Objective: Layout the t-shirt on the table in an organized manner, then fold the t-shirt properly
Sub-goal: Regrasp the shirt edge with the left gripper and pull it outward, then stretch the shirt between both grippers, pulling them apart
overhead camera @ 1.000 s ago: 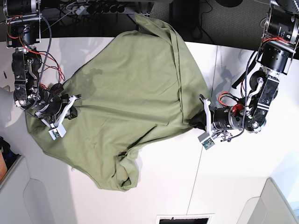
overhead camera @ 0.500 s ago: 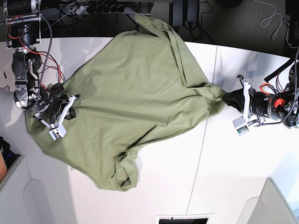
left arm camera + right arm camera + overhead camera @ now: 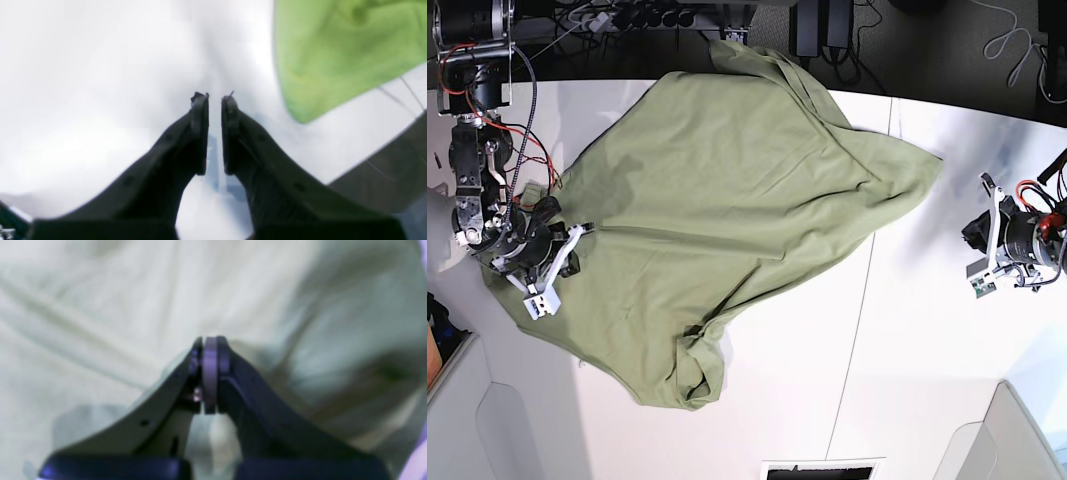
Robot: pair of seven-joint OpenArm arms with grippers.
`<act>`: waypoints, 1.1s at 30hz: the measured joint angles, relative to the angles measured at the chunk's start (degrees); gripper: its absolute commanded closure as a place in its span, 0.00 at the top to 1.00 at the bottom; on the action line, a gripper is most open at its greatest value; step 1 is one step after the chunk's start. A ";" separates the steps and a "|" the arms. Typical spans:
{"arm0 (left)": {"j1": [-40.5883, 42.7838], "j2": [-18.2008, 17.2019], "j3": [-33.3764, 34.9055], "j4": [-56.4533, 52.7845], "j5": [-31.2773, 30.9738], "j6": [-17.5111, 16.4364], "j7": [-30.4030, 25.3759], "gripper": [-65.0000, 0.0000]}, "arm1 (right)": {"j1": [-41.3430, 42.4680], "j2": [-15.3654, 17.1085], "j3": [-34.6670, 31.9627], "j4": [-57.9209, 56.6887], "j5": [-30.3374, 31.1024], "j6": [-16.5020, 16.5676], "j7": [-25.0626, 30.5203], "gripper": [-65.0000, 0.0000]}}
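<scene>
- While it lies spread over the big smooth white tabletop (image 3: 907, 400), the plain olive-green soft cotton t-shirt (image 3: 727, 210) looks loose and rumpled, not squared up: a wide, roughly diamond-shaped sheet with long creases running across it.
- Its far edge hangs past the table's back rim, one pointed corner reaches toward my left side in the base view, and a bunched, rolled fold sits at the near edge.
- A thin dark seam line crosses the table just beside that pointed corner.
- My left gripper (image 3: 215, 100) hovers over bare table, well apart from the shirt; its two black fingers (image 3: 200, 133) stand slightly parted with a narrow slit between them, and nothing sits in that slit.
- From my left wrist view, a green corner of the fabric lies off to the upper right, clear of my fingertips.
- My right gripper (image 3: 208, 350) is raised over the shirt at its opposite edge, its jaws pressed together; the blurred wrist view does not let me tell whether any cloth is pinched between them.
</scene>
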 measured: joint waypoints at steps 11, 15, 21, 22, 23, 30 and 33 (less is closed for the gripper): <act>3.45 8.04 -0.09 2.97 -23.32 0.00 6.25 0.16 | 3.82 -0.04 0.22 -1.05 -0.44 -1.55 2.82 0.00; 6.25 14.40 -0.09 -0.66 -19.71 0.00 6.40 0.16 | 3.67 -0.17 0.17 -6.01 -0.61 0.00 4.55 0.00; 4.22 19.76 -0.31 -14.03 -6.82 -2.16 -6.21 0.16 | 4.04 0.22 0.26 -13.88 -1.07 2.54 7.65 0.00; 2.99 20.44 -0.48 -16.85 -5.11 -2.64 -8.92 0.16 | 4.35 0.50 0.26 -14.80 -0.68 2.84 7.89 0.00; 1.38 21.18 -0.55 -19.56 -3.17 -3.08 -11.37 0.16 | 4.44 0.96 0.26 -15.28 -0.39 2.80 7.93 0.00; -13.11 28.85 -0.44 -36.83 10.84 -2.34 -15.23 0.15 | 0.68 4.90 0.50 -10.91 9.03 2.78 2.86 0.00; -17.49 31.34 1.18 -41.22 13.64 -2.10 -16.72 0.15 | -1.40 4.90 0.55 -6.99 10.54 2.71 -0.33 0.00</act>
